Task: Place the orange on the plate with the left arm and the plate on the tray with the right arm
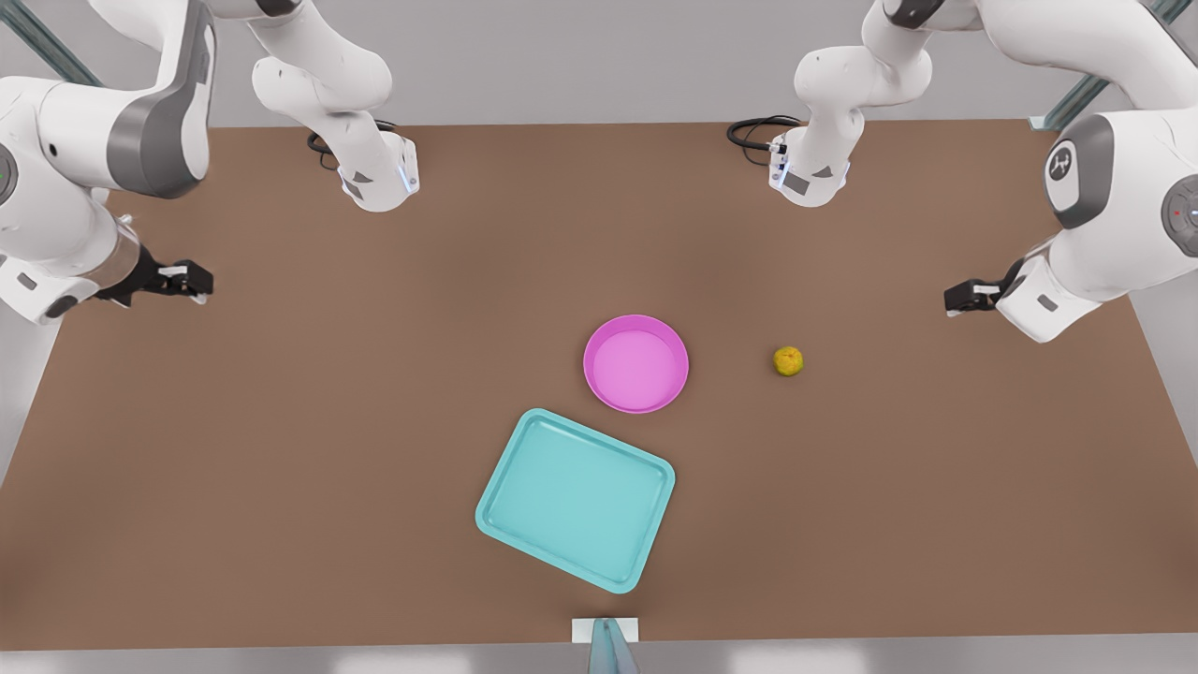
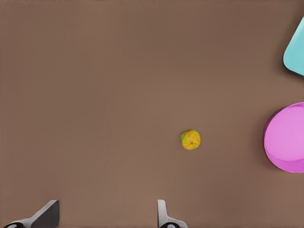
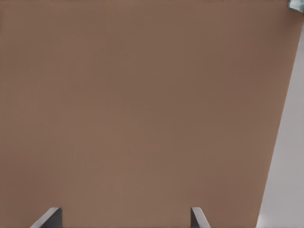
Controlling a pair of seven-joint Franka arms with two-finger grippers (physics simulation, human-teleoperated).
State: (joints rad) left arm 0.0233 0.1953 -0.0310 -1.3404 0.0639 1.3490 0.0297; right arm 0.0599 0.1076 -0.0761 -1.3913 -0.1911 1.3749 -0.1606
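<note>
One orange, one plate, one tray on a brown tabletop, both arms waiting.

The orange (image 1: 788, 360) lies alone near mid-tabletop, beside the pink plate (image 1: 635, 363); the turquoise tray (image 1: 576, 498) sits askew, its long axis diagonal to the tabletop's edges. The left end effector (image 1: 956, 299) and right end effector (image 1: 195, 279) hover at opposite side edges, fingers spread, holding nothing.

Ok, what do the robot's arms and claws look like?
The left arm and right arm match: glossy white links with grey joint bands, each ending in a black two-finger claw, left claw at the front view's right, right claw at its left. Black cables loop behind.
</note>
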